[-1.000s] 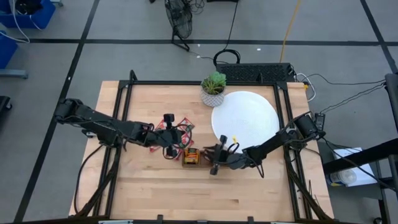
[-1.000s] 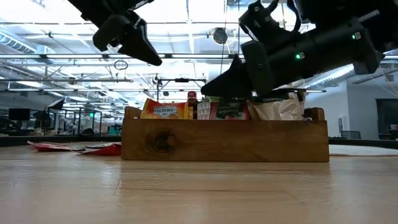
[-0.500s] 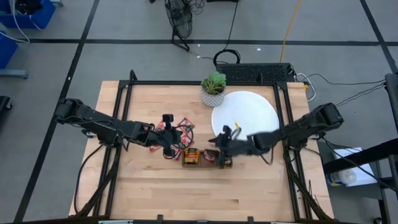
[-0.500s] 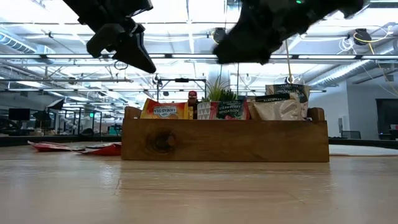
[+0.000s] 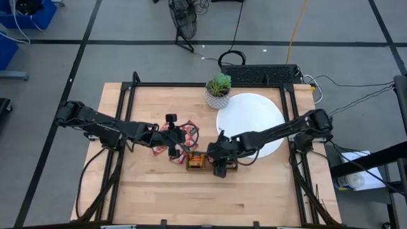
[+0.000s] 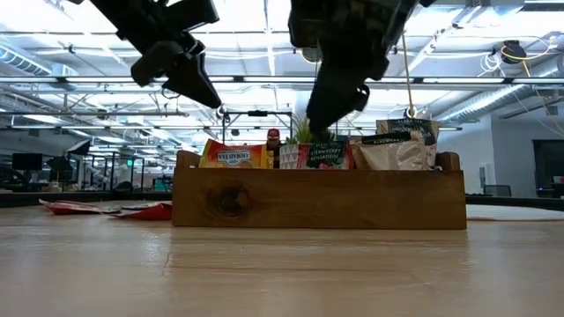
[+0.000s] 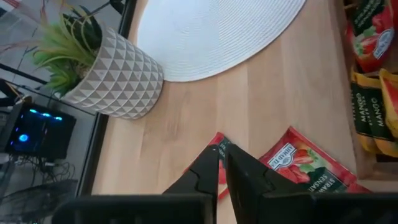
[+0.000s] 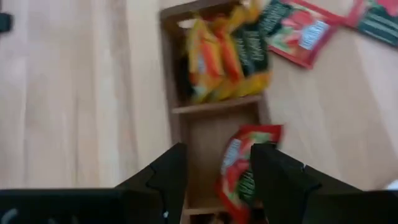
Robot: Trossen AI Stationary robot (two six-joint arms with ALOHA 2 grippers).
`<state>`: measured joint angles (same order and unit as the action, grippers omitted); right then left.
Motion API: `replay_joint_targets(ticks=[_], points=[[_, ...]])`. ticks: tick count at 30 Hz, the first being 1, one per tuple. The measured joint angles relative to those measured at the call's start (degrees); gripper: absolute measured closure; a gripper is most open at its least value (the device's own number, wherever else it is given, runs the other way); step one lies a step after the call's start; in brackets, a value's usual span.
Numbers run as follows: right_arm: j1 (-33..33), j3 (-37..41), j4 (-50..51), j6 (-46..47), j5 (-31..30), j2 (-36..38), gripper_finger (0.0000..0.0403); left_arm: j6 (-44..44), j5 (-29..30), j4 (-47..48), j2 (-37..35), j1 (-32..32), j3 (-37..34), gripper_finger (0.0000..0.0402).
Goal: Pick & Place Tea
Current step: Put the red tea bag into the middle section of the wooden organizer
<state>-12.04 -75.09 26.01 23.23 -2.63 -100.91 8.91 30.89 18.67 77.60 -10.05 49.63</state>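
The wooden tray (image 5: 210, 161) sits on the counter (image 5: 152, 197) as the sorting target, so both arms crowd around it. Its compartments are divided by kind: orange-yellow mango sachets (image 8: 214, 59) fill 1 end, and a red strawberry sachet (image 8: 239, 171) lies loose in the middle compartment, tilted against the wall, which reads as just dropped rather than neatly stacked.

The right gripper (image 8: 214, 165) hangs directly above that middle compartment. Its fingers (image 8: 168, 177) are partly open with nothing between them; the red sachet shows in the gap below, apart from both pads, so I judge it released.

The left gripper (image 7: 221, 155) is on the far side of the tray from the right one, over the loose pile of red sachets (image 5: 181, 135) lying flat on the counter just beside the tray. Its fingers (image 7: 202, 171) stand almost pressed together, tips close above a red sachet (image 7: 298, 165); whether they pinch an edge I cannot tell.

The potted plant (image 5: 219, 90) and the white round mat (image 5: 254, 114) lie beyond the tray, untouched, with no tea on the mat.
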Motion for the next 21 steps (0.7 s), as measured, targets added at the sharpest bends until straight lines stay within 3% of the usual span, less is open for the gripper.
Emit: replay_joint_targets(ticks=[13, 21], points=[[2.44, -0.42, 5.25, -0.34, -0.2, -0.47, 0.0248, -0.26, -0.94, 2.31, 0.0, 0.4, 0.0, 0.0398], [4.03, -0.42, 4.7, -4.1, -0.24, -2.22, 0.0248, -0.24, -0.96, 2.24, 0.0, 0.44, 0.0, 0.0372]])
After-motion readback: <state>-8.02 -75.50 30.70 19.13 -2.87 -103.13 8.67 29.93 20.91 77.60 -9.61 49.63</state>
